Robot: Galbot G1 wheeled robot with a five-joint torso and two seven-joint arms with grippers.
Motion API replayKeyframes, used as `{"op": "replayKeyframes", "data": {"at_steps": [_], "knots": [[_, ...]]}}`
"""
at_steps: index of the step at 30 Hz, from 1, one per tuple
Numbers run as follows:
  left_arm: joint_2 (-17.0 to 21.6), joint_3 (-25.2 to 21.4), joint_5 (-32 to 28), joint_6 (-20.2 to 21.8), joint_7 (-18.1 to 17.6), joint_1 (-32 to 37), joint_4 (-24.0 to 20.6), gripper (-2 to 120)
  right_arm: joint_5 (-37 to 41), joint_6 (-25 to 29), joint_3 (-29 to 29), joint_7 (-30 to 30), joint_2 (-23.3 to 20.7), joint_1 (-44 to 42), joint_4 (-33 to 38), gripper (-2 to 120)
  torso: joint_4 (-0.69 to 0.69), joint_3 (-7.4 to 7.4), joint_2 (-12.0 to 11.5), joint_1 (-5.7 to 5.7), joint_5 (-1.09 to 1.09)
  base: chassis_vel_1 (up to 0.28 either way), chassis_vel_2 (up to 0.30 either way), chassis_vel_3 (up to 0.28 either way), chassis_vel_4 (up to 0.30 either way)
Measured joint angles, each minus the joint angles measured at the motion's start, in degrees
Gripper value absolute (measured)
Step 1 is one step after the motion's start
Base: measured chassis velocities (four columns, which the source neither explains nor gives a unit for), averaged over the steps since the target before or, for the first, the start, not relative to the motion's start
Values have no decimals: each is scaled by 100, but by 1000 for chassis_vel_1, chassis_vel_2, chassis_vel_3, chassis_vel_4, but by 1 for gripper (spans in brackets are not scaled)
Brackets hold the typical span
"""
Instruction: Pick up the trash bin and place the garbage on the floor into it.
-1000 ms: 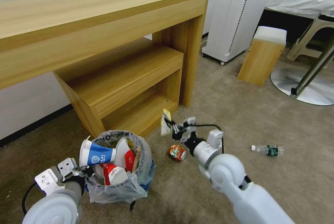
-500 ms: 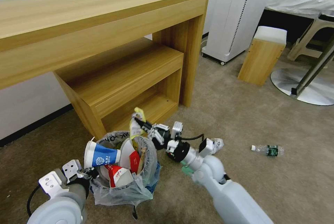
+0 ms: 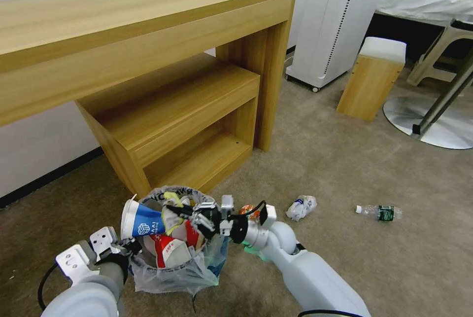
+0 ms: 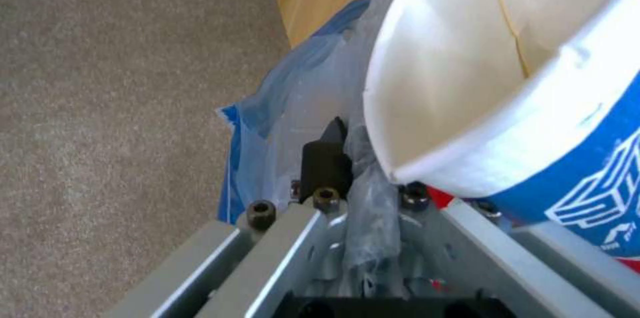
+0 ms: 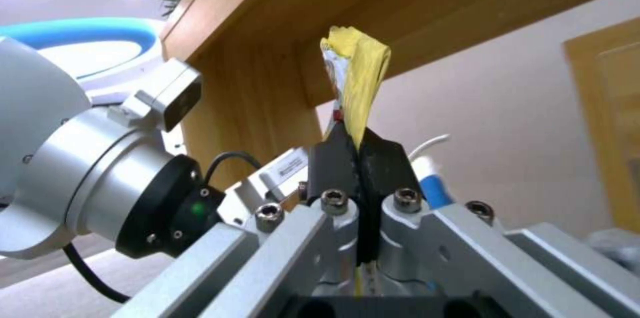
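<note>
- Two grippers are at work: our left gripper (image 4: 347,178) is clamped on the bag rim of the trash bin (image 3: 170,265), which sits near the desk's lower shelf (image 3: 197,110).
- Our right gripper (image 5: 360,157) hangs over the bin mouth, fingers pinched tight on a yellow wrapper (image 5: 353,72).
- We judge the drop step is in hand; next the fingers must part above the opening.
- Left on the floor (image 3: 345,169): a crumpled paper (image 3: 301,207) and a plastic bottle (image 3: 382,212).
</note>
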Motion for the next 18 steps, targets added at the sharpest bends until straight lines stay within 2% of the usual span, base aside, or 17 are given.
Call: {"op": "replayKeyframes", "data": {"at_steps": [2, 4, 6, 8, 11, 13, 15, 17, 18], "knots": [[0, -1, 1, 0, 4, 0, 0, 0, -14, -11, -59, 0, 42, 12, -34, 0, 0, 0, 0, 0, 0, 0, 0, 0, 0], [1, 0, 4, 0, 9, -5, 2, 0, -40, -28, -119, 1, 80, 17, -60, 7, 0, 0, 0, 0, 0, 0, 0, 0, 0], [0, 6, 8, 0, 11, -9, 6, 0, -53, -33, -131, 3, 83, 17, -61, 9, 0, 0, 0, 0, 0, 0, 0, 0, 0], [-3, 25, 19, 0, 14, -19, 20, 0, -108, -59, -142, 28, 73, -1, -55, 20, 0, 0, 0, 0, 0, 0, 0, 0, 0], [-4, 33, 22, 0, 15, -25, 28, 0, -151, -99, -140, 55, 40, -33, -16, 27, 0, 0, 0, 0, 0, 0, 0, 0, 0], [0, 45, 25, 0, 19, -36, 41, 0, -199, -150, -85, 106, -37, -107, 87, 41, 0, 0, 0, 0, 0, 0, 0, 0, 0], [4, 46, 25, 0, 20, -38, 45, 0, -202, -153, -59, 118, -57, -130, 115, 44, 0, 0, 0, 0, 0, 0, 0, 0, 0], [19, 48, 26, -2, 25, -49, 58, 0, -247, -160, 93, 139, -155, -197, 229, 56, 0, 0, 0, 0, 1, 0, 0, 0, 0], [19, 48, 26, -2, 25, -49, 58, 0, -247, -160, 93, 139, -155, -197, 229, 56, 0, 0, 0, 0, 1, 0, 0, 0, 0]]}}
